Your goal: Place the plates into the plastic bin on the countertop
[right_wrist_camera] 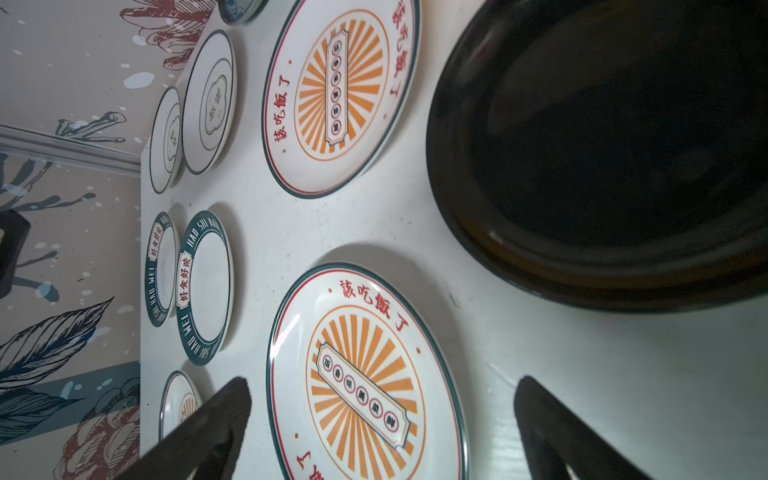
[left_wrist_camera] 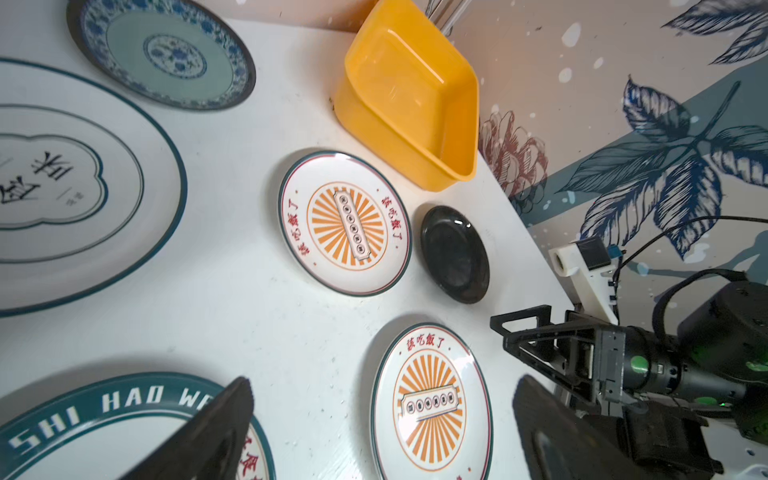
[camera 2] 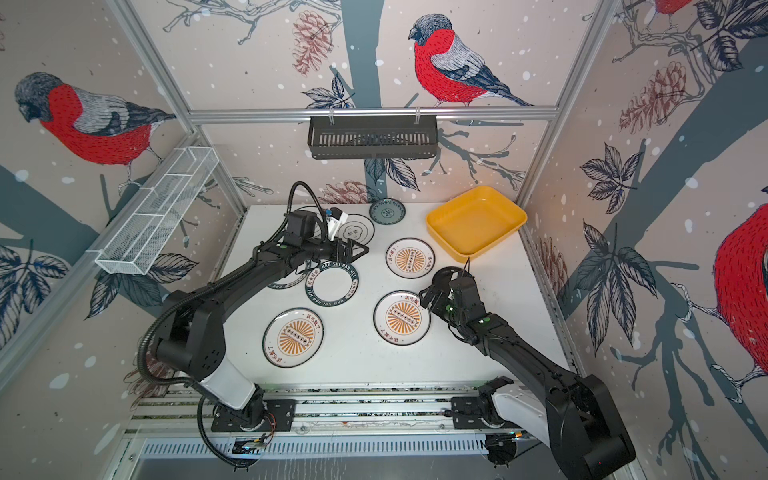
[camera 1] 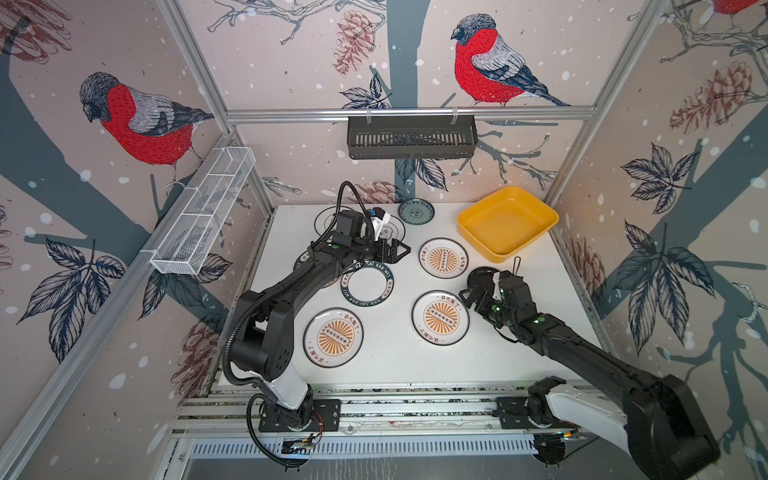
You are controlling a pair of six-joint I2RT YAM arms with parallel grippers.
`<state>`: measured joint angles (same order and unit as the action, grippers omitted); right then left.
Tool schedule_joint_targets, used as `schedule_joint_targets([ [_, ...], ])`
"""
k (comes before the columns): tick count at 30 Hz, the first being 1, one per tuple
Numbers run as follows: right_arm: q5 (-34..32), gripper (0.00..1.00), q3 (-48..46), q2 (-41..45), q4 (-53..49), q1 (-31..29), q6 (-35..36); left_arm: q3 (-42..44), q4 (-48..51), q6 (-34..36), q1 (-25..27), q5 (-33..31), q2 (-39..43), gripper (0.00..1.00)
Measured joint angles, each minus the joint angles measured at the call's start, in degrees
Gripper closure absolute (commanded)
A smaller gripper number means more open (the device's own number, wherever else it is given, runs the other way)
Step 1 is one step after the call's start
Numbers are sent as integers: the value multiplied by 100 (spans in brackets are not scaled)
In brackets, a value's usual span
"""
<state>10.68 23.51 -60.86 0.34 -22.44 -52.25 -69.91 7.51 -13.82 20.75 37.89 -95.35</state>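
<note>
Nine plates (camera 1: 333, 337) on worktop (camera 1: 395, 365), all outside plastic bin (camera 1: 509, 220) at far-right corner; black plate (camera 1: 481, 275) half hidden by right tool (camera 1: 469, 296), others by left arm (camera 1: 299, 286); left tool (camera 1: 402, 252), right tool wide, empty

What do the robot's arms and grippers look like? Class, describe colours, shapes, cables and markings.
Both the left arm and right arm are black with a white section near the base. A ribbed black hose runs along the left arm. Small green lights glow at the joints. The left gripper and right gripper have black, triangular open-frame fingers.
</note>
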Motion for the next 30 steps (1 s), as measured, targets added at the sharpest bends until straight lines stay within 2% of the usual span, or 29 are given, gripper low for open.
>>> schedule_joint_targets([
  [6, 511, 5, -546, -55, 160, 66, 138, 92, 39, 11, 15, 92, -55, 3],
  [13, 1281, 10, -522, -181, 173, 514, 835, 319, -417, -767, 55, -83, -85, 3],
  [22, 2232, 38, -328, -837, -17, 752, 1873, 599, -791, -1484, 160, -702, 219, 3],
  [30, 2415, 62, -304, -1058, -35, 752, 2133, 769, -1154, -1897, 168, -964, 321, 3],
])
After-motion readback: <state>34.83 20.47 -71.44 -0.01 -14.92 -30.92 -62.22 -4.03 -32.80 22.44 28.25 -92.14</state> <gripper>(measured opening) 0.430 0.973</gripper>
